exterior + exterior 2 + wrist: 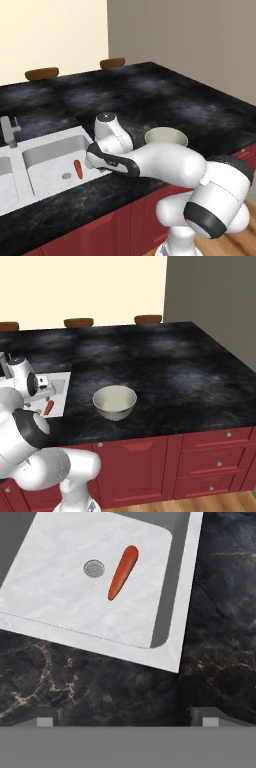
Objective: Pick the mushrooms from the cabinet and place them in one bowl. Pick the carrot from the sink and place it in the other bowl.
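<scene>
The orange-red carrot (123, 572) lies on the floor of the right basin of the pale sink (65, 617), just right of the drain; it also shows as the carrot (77, 169) and the carrot (48, 407) in the base views. My gripper (126, 717) hangs over the black counter by the basin's near right corner. It is open, its tips set wide apart with nothing between them. The cream-white bowl (115, 402) stands upright on the counter right of the sink, partly behind my arm as the bowl (166, 136). The mushrooms and the cabinet are out of view.
A grey faucet (9, 131) rises behind the sink. The black stone counter (165, 366) stretches far to the right. Two brown oval seats (78, 322) sit past its far edge. Red drawers (218, 462) with small knobs run below the counter front.
</scene>
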Controlling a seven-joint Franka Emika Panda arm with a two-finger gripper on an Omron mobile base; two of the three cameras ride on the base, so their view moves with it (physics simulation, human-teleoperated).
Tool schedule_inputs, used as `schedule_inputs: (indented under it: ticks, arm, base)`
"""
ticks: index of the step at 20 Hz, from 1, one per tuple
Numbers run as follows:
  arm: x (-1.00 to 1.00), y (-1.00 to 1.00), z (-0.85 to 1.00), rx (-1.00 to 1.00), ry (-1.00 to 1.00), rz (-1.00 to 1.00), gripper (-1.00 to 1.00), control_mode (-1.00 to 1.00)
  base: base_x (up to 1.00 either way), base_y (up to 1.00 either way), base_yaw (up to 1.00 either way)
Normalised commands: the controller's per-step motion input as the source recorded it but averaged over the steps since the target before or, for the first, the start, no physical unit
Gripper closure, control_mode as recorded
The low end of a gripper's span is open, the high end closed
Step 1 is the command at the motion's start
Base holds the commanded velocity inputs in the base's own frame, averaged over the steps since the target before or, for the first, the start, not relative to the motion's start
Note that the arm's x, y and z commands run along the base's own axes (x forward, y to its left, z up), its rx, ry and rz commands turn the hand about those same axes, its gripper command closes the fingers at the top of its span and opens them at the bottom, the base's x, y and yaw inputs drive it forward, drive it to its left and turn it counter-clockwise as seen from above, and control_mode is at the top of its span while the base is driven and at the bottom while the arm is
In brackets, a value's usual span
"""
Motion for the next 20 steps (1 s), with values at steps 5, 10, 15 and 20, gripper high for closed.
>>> schedule_inputs:
  ticks: [5,10,15,20]
  arm:
    - [0.0,0.03,-0.16,0.03,0.01,0.0,-1.0,-1.0]
    - [0.19,0.33,-0.32,0.08,0.03,-0.01,-1.0,-1.0]
    - [0.2,0.38,-0.3,0.03,-0.01,-0.02,-1.0,-1.0]
    - [0.35,0.21,-0.18,0.0,-0.04,-0.02,-1.0,-1.0]
  base:
    - [0.0,0.0,0.0]
    - [0.0,0.0,0.0]
    - [0.0,0.0,0.0]
    - [0.0,0.0,0.0]
